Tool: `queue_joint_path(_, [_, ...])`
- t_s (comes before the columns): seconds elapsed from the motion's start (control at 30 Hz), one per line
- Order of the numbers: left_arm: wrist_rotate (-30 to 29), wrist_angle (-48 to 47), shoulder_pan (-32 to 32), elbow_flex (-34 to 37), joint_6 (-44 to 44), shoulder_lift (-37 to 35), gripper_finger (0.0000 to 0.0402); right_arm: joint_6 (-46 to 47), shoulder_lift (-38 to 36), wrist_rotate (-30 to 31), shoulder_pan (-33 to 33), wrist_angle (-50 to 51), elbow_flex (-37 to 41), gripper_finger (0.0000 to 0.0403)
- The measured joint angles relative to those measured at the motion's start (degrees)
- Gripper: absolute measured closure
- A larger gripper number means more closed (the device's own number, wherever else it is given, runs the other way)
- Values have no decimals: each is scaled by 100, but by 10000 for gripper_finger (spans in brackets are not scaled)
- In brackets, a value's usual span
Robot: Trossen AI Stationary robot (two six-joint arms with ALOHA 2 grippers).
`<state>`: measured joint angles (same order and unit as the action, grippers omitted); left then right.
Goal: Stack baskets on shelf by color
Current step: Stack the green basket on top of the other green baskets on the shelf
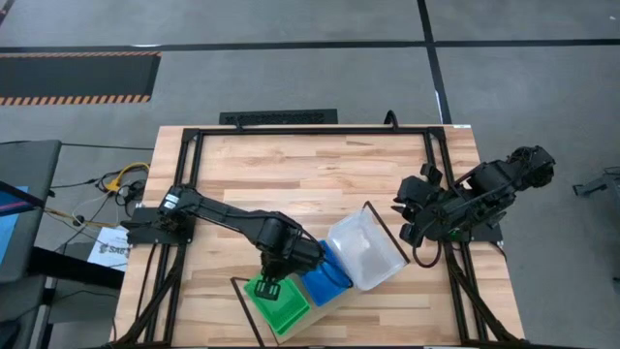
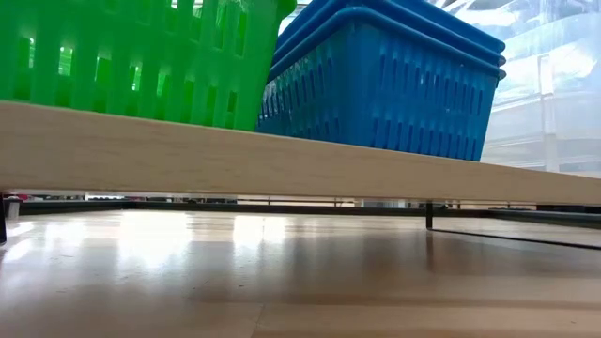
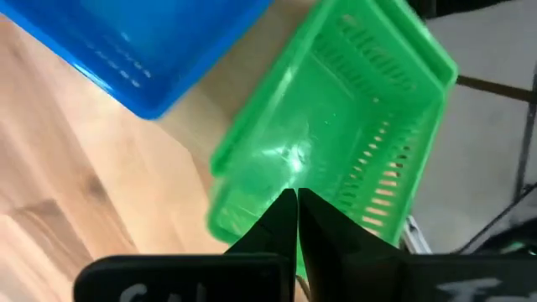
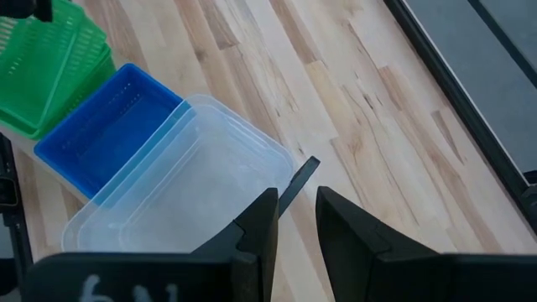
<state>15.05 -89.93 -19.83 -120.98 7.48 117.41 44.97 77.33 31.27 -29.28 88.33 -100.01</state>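
Left gripper (image 1: 268,288): positioned over the green basket (image 1: 277,302) at the near end of the shelf (image 2: 282,160). In the left wrist view its fingers (image 3: 285,220) are pressed together with nothing between them, tips above the green basket's interior (image 3: 336,159).

Green basket: sits on the shelf plank, tilted in the low view (image 2: 131,61). Blue baskets (image 1: 325,276): just beside it on the plank, nested as a stack per the low view (image 2: 385,80). Clear basket (image 1: 365,247): next along, touching the blue stack, at the far end of the shelf by the black wire frame (image 1: 387,233).

Right gripper (image 1: 412,218): held above the tabletop (image 1: 310,174) near the clear basket, apart from it. The right wrist view shows its fingers (image 4: 256,226) slightly parted and empty.

Legible writing: white marks on both gripper bodies are cropped and unreadable. A printed sheet (image 1: 105,250) lies beside the table's left edge; its text cannot be made out.
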Motion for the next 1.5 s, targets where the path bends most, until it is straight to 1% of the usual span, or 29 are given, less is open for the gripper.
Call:
queue_joint_path(0.07, [94, -16, -4, 101, 91, -2, 401, -2, 1, 0, 0, 1, 0, 297])
queue_joint_path(0.17, [73, -2, -15, 137, 134, -87, 401, -33, -1, 0, -24, 2, 0, 297])
queue_joint_path(0.23, [-106, -10, -20, 131, 254, -228, 401, -86, 1, 0, -54, 2, 0, 297])
queue_joint_path(0.37, [-243, -6, 9, 131, 680, -480, 401, -188, 1, 0, -123, 0, 0, 297])
queue_joint_path(0.47, [-592, -13, 6, 127, 850, -719, 402, -195, 0, 0, -149, 0, 0, 297])
queue_joint_path(0.53, [-746, -13, -17, 118, 863, -735, 402, -195, 1, 0, -149, 0, 0, 297])
queue_joint_path(0.73, [-755, 5, -131, 161, 624, -582, 402, -197, 1, 0, -149, 1, 0, 297])
queue_joint_path(0.83, [-798, -13, -156, 383, 606, -580, 402, -197, 1, 0, -149, 32, 0, 297])
queue_joint_path(0.93, [-782, -20, -185, 747, 637, -623, 402, -197, -1, -11, -149, 99, 0, 297])
queue_joint_path(1.1, [-491, 3, -224, 1124, 704, -643, 402, -197, -1, -13, -144, 124, 0, 297])
queue_joint_path(1.37, [-447, 250, -293, 1275, 672, -652, 402, -197, 1, -15, -144, 127, 0, 297])
queue_joint_path(1.5, [-442, -14, -275, 1136, 764, -708, 402, -198, 1, -15, -144, 127, 0, 297])
